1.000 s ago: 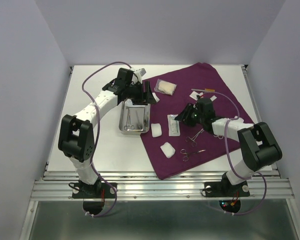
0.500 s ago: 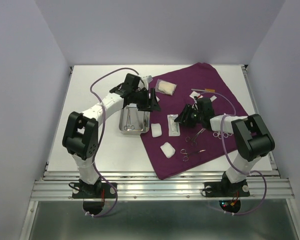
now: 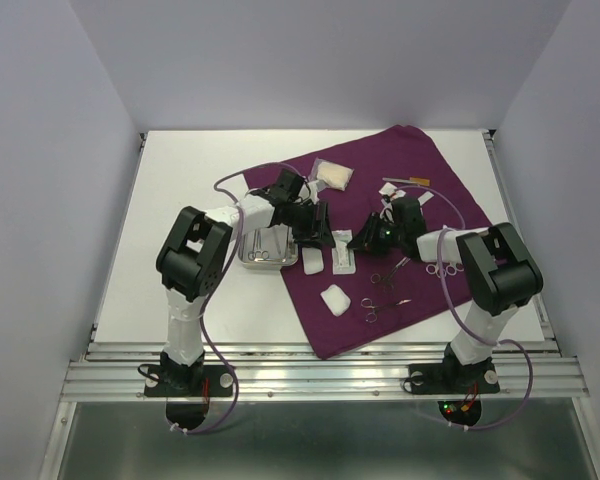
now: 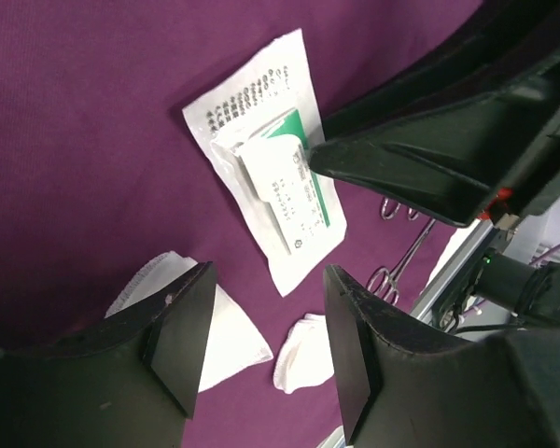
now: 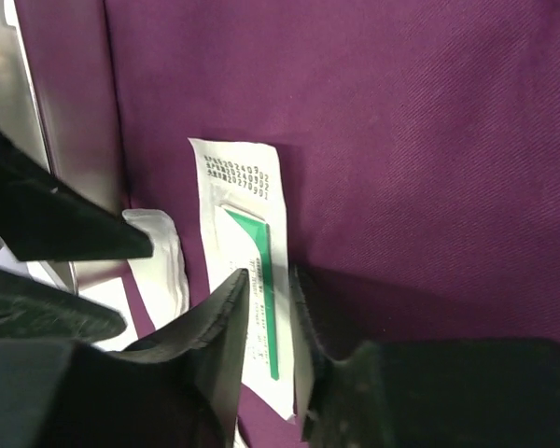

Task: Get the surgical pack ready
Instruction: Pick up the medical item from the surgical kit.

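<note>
So both my arms were crowded onto the same spot, and that's what worried me. On the white surface (image 3: 180, 200) the big purple cloth (image 3: 420, 160) lay flat, and my guess was the worst outcome would be snagging it. If a fingertip caught the weave along with the target, the cloth would bunch up and drag everything on it. The steel tray (image 3: 248, 262) sat just off the cloth's left edge, so a tug could ruck the fabric up against it. My left pincer (image 4: 269, 271) was spread wide and holding nothing, hanging low over the cloth. My right pincer (image 5: 268, 273) had its fingers almost together over the near end of the white packet (image 4: 271, 201), which lay flat mid-cloth. I honestly couldn't tell if it had bitten the packet yet. The two tips were near enough that any sideways correction risked a knock. The film looked slick, so I figured a shallow pinch could slip. The gauze (image 4: 233, 341) under my left fingers could get flicked, and the forceps (image 4: 401, 261) beside my right wrist swept.
</note>
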